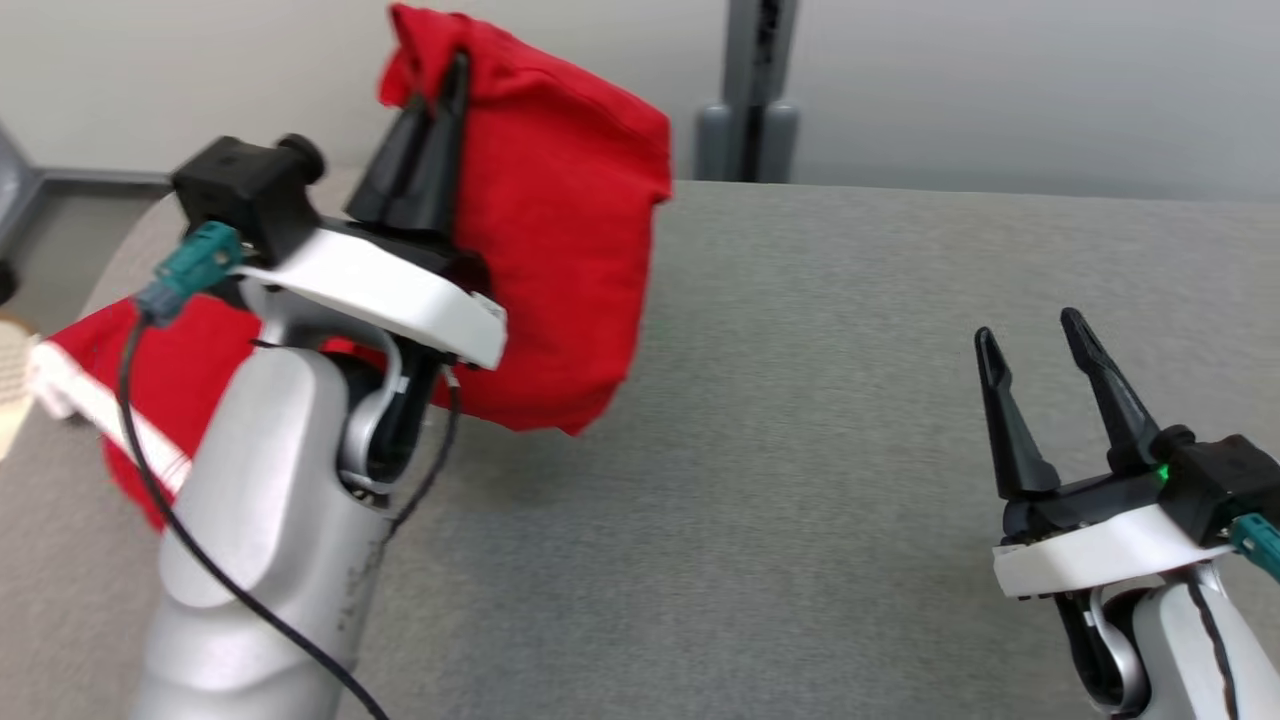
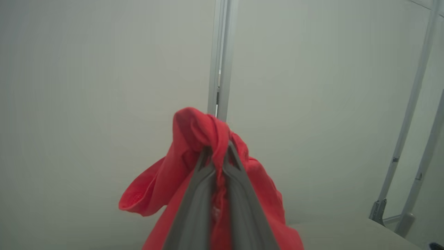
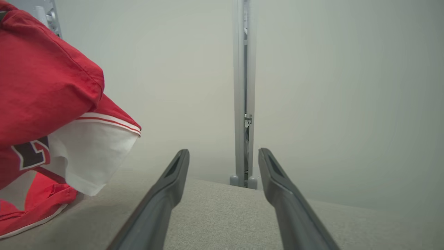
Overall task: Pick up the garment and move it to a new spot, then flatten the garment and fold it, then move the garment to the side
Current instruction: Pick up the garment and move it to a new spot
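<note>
Hovering at the head view's lower right, the right gripper (image 1: pixel 1028 327) holds its jaws apart and empty over the grey worktop (image 1: pixel 800 450). At upper left, the left gripper (image 1: pixel 450 80) has its jaws clamped on the red garment (image 1: pixel 560 230), which hangs lifted with its lower end on the worktop.

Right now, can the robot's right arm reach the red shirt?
Probably yes. The right end effector is open, and just bare grey surface lies between it and the red shirt hanging from the shut left end effector.
</note>
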